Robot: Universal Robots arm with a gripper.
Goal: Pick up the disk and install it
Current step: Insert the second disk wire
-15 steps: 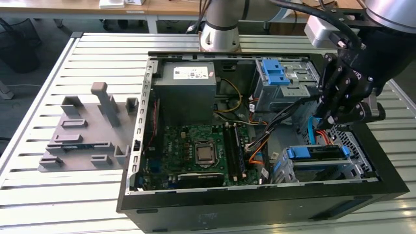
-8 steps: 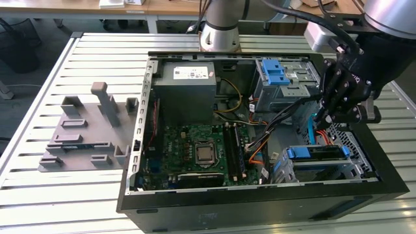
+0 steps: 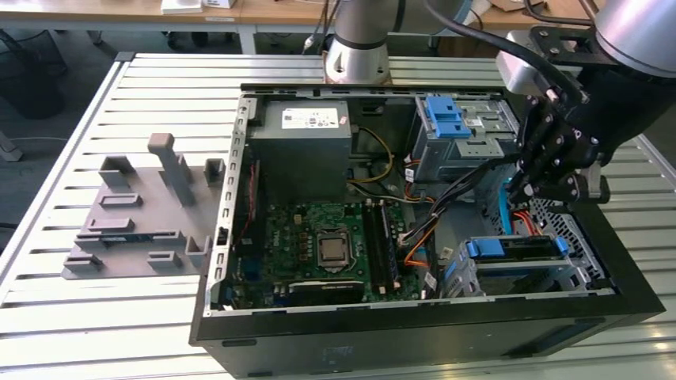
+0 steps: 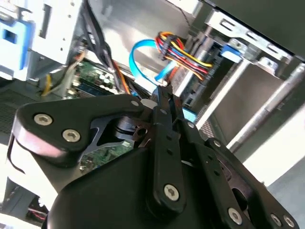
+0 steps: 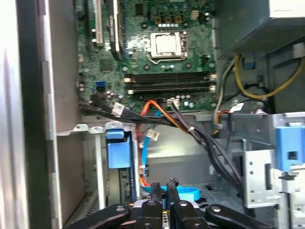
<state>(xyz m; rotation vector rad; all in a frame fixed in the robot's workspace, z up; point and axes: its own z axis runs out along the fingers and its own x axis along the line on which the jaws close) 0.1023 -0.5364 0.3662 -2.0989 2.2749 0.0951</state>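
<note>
Two shut fingers [image 5: 162, 188] above disk [image 3: 514, 248].

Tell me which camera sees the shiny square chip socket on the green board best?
The first wrist view: the socket faces that camera, unblocked. The exterior view shows it smaller, mid-board inside the computer case. In the second wrist view the pincer covers most of the board.

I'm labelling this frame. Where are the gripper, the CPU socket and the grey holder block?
gripper [image 3: 525, 188], exterior view, between its fingertips.
CPU socket [image 3: 331, 245], exterior view, middle of the socket.
grey holder block [image 3: 127, 218], exterior view, flat base of the block.
</note>
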